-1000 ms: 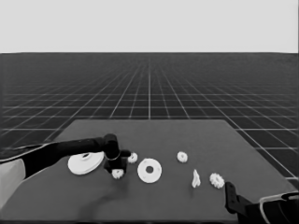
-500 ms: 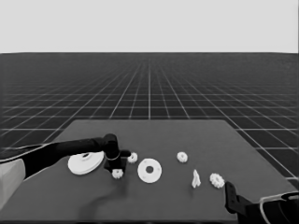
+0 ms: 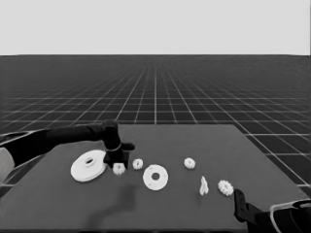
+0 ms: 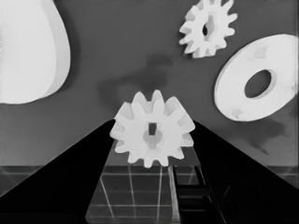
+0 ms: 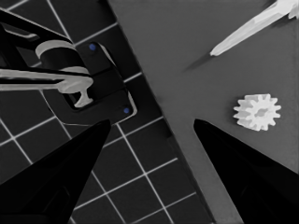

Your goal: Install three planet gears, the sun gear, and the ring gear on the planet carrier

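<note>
My left gripper (image 3: 119,162) reaches in from the left and is shut on a small toothed gear (image 3: 119,168), held just above the table; in the left wrist view the gear (image 4: 153,135) sits clamped between the two fingers. The larger round part (image 3: 88,165) lies just left of it. The smaller round part (image 3: 155,177), with a wide hole, lies to the right. A second gear (image 3: 138,164) rests between them. Two more gears (image 3: 189,163) (image 3: 225,187) lie farther right. My right gripper (image 3: 240,206) waits open at the lower right corner.
A thin white piece (image 3: 203,186) lies beside the rightmost gear, both near the right gripper; the right wrist view shows that gear (image 5: 257,112) and the thin piece (image 5: 247,25) by the table's corner. Dark machinery (image 5: 88,88) stands past the table's edge.
The gear in my left gripper has risen a little off the table. The right arm and the other parts have not moved.
</note>
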Available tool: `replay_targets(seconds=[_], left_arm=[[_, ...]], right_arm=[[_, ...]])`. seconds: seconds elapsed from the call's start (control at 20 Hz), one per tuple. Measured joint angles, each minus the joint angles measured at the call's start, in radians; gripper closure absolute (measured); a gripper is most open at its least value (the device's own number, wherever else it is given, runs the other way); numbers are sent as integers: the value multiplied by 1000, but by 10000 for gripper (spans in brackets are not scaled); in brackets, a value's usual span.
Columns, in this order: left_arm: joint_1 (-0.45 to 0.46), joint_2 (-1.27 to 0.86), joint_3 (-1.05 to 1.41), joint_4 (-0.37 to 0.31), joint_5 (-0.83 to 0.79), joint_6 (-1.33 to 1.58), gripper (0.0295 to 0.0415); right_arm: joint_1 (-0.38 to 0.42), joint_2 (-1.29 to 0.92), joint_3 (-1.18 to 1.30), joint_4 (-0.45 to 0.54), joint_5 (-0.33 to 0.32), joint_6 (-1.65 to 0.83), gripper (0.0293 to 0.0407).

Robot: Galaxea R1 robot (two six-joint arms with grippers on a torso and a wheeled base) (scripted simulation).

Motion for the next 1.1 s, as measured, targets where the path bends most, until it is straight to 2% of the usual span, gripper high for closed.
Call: replay_targets(seconds=[0.1, 0.25, 0.5, 0.55, 0.65, 1.0, 1.1], left_arm=[[7, 220, -19, 16, 37, -208, 398], [10, 346, -85, 18, 47, -255, 398], [11, 373, -108, 18, 49, -262, 398], [78, 379, -137, 90, 42, -240, 398], [150, 387, -179, 155, 28, -210, 398], [181, 393, -206, 187, 18, -192, 398], [181, 393, -207, 187, 17, -192, 339]], right_arm=[[0, 0, 0, 0, 0, 0, 315], [0, 0, 0, 0, 0, 0, 315], [0, 0, 0, 0, 0, 0, 315], [0, 0, 0, 0, 0, 0, 315], [0, 0, 0, 0, 0, 0, 315], [0, 0, 0, 0, 0, 0, 315], [0, 0, 0, 0, 0, 0, 315]])
